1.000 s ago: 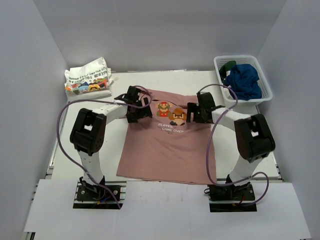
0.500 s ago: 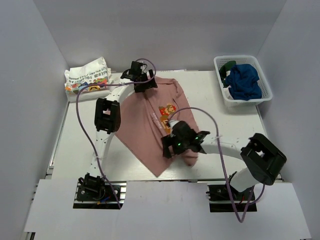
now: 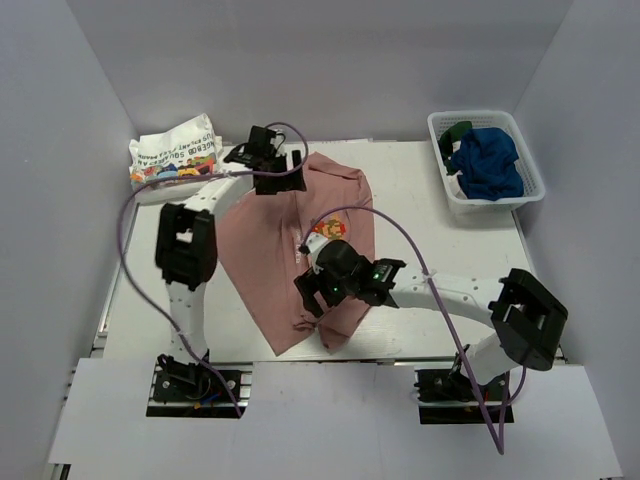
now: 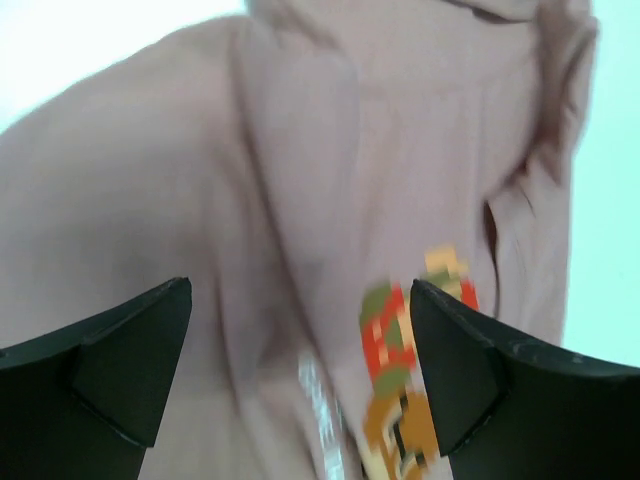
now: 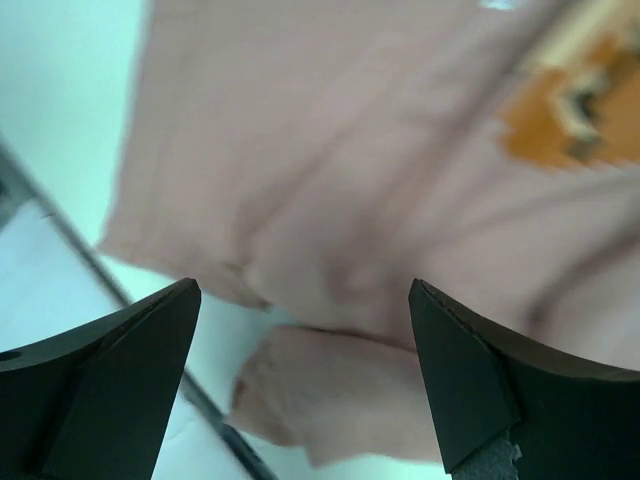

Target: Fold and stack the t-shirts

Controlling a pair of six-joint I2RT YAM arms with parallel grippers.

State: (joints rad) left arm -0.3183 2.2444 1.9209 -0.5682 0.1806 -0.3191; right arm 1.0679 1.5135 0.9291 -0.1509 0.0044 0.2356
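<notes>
The dusty pink t-shirt (image 3: 270,250) with the pixel print lies bunched and slanted across the table, its right side folded over. My left gripper (image 3: 285,168) hovers open over the shirt's far edge; in the left wrist view (image 4: 300,292) the pink cloth and the print (image 4: 400,370) lie below the open fingers, with nothing between them. My right gripper (image 3: 308,292) is open above the shirt's near end; the right wrist view (image 5: 303,290) shows a rolled pink fold (image 5: 340,390) beneath it. A folded white t-shirt with colourful print (image 3: 175,160) sits at the far left.
A white mesh basket (image 3: 530,170) at the far right holds a navy blue t-shirt (image 3: 488,162) and a dark green one (image 3: 458,130). Purple cables loop from both arms over the table. Grey walls close in on three sides.
The pink shirt, flat and spread a second ago, is now folded over and slanted to the left. The left gripper went to the far edge; the right swept across to the near end.
</notes>
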